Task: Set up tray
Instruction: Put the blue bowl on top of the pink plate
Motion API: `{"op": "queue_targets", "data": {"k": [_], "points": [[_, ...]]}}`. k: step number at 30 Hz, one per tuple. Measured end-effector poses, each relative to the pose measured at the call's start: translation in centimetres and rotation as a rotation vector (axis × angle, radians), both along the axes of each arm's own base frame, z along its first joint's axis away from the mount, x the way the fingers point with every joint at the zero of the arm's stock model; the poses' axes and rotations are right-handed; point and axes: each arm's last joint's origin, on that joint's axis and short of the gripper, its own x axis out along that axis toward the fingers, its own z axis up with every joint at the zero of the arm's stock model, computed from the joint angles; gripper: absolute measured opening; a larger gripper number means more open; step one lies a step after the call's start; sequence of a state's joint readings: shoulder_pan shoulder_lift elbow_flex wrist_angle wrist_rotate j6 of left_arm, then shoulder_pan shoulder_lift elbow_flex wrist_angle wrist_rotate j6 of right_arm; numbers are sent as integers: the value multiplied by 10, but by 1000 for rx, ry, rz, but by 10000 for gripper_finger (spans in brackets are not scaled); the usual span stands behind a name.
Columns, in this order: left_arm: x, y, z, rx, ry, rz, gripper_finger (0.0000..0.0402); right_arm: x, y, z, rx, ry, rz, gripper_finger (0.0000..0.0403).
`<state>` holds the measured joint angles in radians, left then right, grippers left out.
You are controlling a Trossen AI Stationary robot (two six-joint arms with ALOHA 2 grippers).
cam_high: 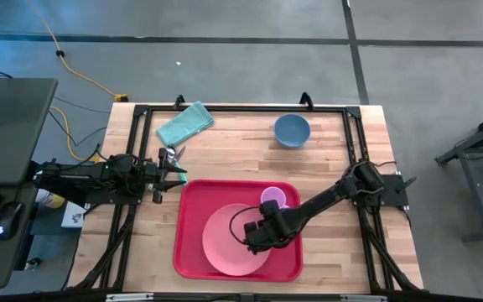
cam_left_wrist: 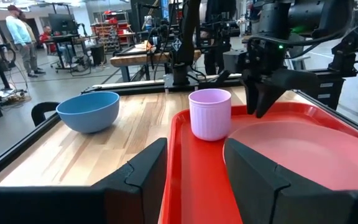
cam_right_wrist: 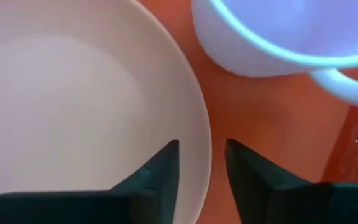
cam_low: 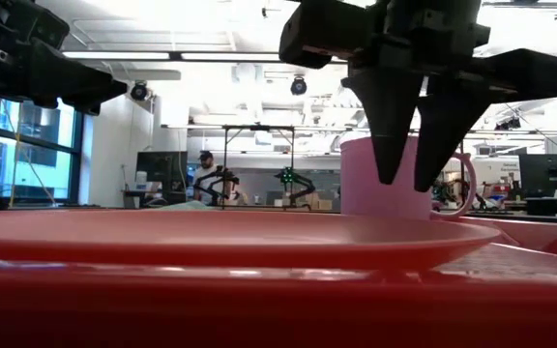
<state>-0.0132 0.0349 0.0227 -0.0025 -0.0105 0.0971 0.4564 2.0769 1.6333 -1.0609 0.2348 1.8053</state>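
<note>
Wooden tabletop [cam_high: 241, 155] fills the overhead view, with grey floor around it and a workshop with people and benches beyond. Largest on it is the red tray [cam_high: 193, 252], at about six o'clock of the table, near the front edge. A pink plate [cam_high: 225, 243] lies flat inside it, and a pink cup [cam_high: 273, 198] stands upright at the plate's one o'clock, also on the tray, so the setting looks partly laid. A blue bowl [cam_high: 292, 130] at one o'clock and a teal cloth [cam_high: 184, 124] at eleven o'clock sit off the tray, probably next to go on.

The right claw [cam_right_wrist: 202, 158] points down over the plate's three o'clock rim, fingers slightly apart and straddling that edge, gripping nothing; it seems to have just let the plate go. The left claw [cam_high: 174, 168] waits at nine o'clock beside the tray, about half open and empty.
</note>
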Motion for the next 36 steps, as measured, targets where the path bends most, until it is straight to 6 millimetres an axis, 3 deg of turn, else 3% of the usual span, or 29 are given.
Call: {"op": "queue_targets", "data": {"k": [8,13,16,22,27,36], "points": [[0,0,0,3,0,0,193,3,-1,24,-5,-151,38,160],[0,0,0,3,0,0,193,9,-5,61,-108,-403,101,176],[0,0,0,3,0,0,193,9,-19,82,-205,-481,107,181],[0,0,0,2,0,0,193,5,-70,122,-425,-525,95,183],[0,0,0,2,0,0,193,0,-125,144,-502,-454,134,186],[0,-1,0,0,0,-23,193,-12,-225,138,-412,-218,200,212]]}}
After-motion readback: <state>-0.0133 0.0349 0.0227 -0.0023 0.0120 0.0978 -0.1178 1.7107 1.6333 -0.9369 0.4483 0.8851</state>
